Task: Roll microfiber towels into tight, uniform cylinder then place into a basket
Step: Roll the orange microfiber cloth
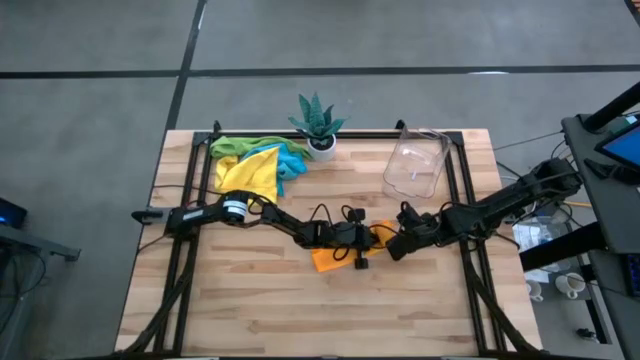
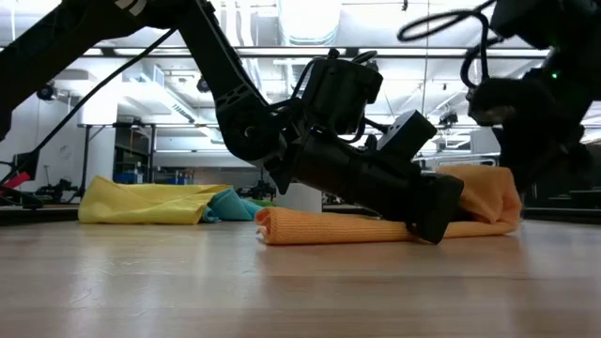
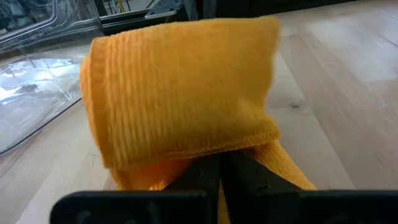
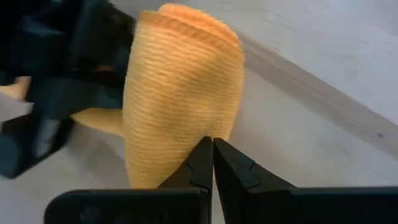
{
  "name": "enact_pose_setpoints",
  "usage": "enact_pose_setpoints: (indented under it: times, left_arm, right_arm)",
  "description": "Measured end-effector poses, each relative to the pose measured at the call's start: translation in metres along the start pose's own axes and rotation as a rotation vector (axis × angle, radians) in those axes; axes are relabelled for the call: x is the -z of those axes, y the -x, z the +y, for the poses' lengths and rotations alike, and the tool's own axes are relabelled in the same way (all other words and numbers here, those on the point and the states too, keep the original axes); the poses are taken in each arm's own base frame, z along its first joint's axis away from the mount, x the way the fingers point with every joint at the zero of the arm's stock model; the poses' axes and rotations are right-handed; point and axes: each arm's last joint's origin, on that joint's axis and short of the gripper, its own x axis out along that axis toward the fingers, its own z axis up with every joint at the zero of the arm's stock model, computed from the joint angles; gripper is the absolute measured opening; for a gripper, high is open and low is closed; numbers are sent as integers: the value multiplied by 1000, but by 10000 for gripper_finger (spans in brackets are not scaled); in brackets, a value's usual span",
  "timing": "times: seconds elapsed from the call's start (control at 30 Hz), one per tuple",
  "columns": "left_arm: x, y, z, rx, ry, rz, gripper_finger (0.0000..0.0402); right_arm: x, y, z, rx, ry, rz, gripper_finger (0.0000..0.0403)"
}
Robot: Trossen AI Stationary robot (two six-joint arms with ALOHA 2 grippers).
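Orange towel (image 1: 335, 255) looks soft and floppy, so pinch a folded edge. Left gripper (image 1: 362, 245) and right gripper (image 1: 395, 247) fingers both shut against it; whether either grips cloth is unclear

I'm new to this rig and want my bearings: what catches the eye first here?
Mid-table, the left gripper and right gripper meet, both shut, over a partly rolled orange towel. Behind lie a heap of towels at the far left, beside a potted plant, and the clear basket far right.

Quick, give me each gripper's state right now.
Left gripper: shut, pinching the orange towel mid-table.
Right gripper: shut, tips against the same towel's fold; a grip cannot be told.
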Motion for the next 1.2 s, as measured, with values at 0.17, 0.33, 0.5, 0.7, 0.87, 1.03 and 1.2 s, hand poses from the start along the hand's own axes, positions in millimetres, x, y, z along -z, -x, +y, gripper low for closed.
enact_pose_setpoints:
  times: [0.17, 0.33, 0.5, 0.7, 0.87, 1.03, 1.2]
  left_arm:
    - [0, 0, 0, 0, 0, 1, 0]
    - [0, 0, 0, 1, -1, 5, 0]
    - [1, 0, 0, 0, -1, 6, 0]
    - [1, 0, 0, 1, -1, 6, 0]
    - [0, 0, 0, 0, 1, 2, 0]
    - [-5, 3, 0, 3, -9, 18, 0]
    - [-17, 10, 3, 8, -51, 91, 0]
  right_arm:
    - [-5, 6, 10, -45, 19, 8, 8]
    - [-5, 7, 14, -82, 23, 33, 8]
    - [-7, 8, 20, -145, 30, 12, 8]
    - [-7, 2, 22, -148, 45, -6, 8]
    - [-4, -14, 23, -91, 62, -24, 8]
    - [-4, -25, 25, -79, 88, -32, 8]
    - [-5, -26, 25, -66, 104, -56, 8]
